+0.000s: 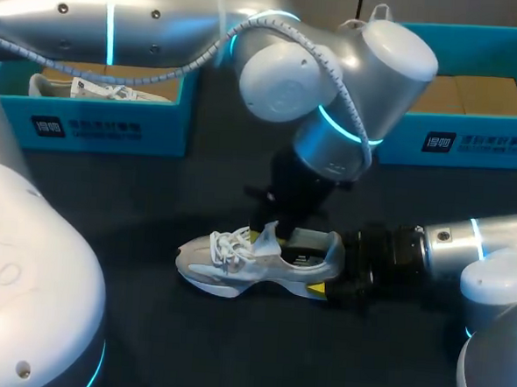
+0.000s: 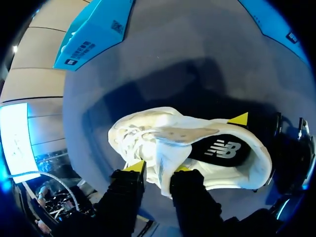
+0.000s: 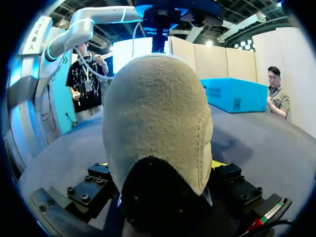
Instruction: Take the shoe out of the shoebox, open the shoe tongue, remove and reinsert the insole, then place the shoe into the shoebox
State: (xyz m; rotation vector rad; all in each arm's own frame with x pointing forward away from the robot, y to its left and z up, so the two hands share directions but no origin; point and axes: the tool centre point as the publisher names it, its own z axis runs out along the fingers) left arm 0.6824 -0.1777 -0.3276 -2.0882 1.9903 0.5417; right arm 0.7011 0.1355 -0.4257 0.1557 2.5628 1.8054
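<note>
A white and grey shoe lies on its sole mid-table, toe to the left. My left gripper hangs over it from above. In the left wrist view its fingers are on both sides of the raised white tongue, and the left gripper is closing on it. The black insole shows inside the shoe. My right gripper comes in from the right and clamps the heel, one yellow tip on each side. In the right wrist view the tan heel fills the gap of the right gripper.
A blue shoebox stands at the back left with a white shoe and paper in it. A second blue shoebox stands at the back right, its brown inside showing. Bare black table lies in front of the shoe.
</note>
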